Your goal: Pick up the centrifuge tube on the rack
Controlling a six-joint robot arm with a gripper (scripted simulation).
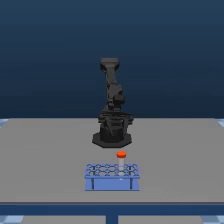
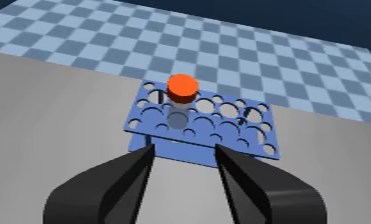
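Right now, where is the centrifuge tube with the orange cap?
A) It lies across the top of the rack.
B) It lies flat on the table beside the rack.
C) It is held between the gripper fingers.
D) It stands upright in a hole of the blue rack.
D: the centrifuge tube stands upright in the rack, and the open gripper is short of it, holding nothing.

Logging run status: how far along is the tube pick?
Done: nothing yet; the tube stands upright in the rack, orange cap up. In hand: the gripper is open, fingers apart and aimed at the rack, short of the tube. Left: approach, close on it, lift.
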